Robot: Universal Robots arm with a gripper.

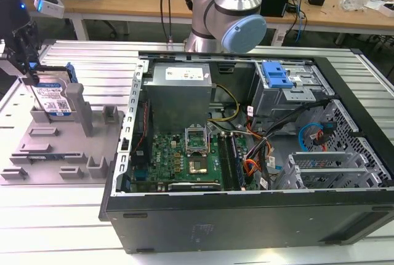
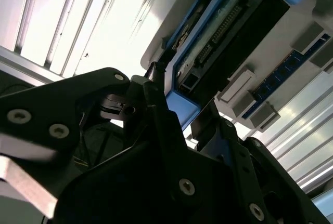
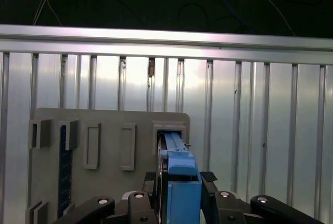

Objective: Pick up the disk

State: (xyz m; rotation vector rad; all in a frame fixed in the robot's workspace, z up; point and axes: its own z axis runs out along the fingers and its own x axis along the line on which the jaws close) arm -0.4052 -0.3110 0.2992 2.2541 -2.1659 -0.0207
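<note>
Blue-railed disk (image 3: 179,195) stands in the grey fixture (image 3: 109,125) (lower part hidden), pincer (image 3: 179,177) clamped across it.

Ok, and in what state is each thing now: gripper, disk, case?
gripper: shut on the disk, from above.
disk: standing on edge in the fixture, not lifted.
case: lying on its side, open, inside exposed.
</note>
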